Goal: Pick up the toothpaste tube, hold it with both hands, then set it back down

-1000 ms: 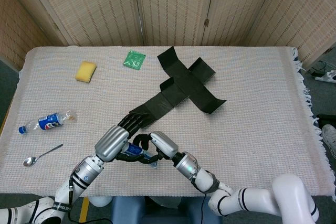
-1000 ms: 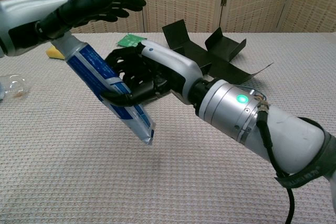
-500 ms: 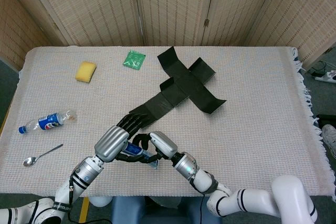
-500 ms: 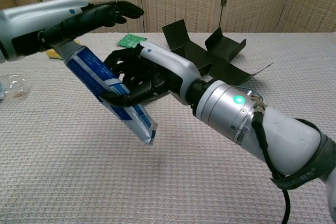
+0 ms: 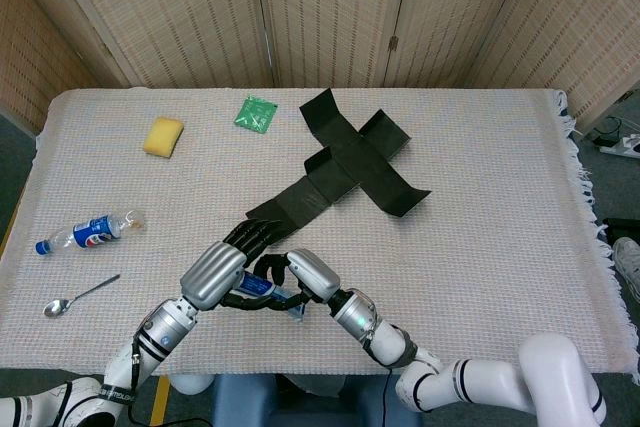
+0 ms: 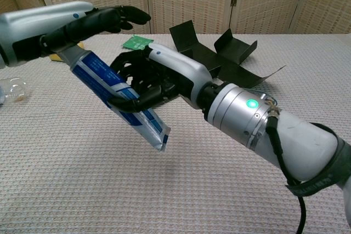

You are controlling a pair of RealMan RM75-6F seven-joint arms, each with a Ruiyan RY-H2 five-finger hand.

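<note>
One toothpaste tube [image 6: 118, 98] lower, tilted

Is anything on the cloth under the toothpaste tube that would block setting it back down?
Nothing visible. The toothpaste tube hangs tilted between the left hand and right hand, above bare tablecloth. The black cardboard lies farther back.

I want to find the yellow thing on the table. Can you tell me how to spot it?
Look at the far left part of the white tablecloth, near the back edge by the wooden screens. The sponge lies there, left of a small green packet. It is the only soft yellow block; the packet is flat and green.
</note>
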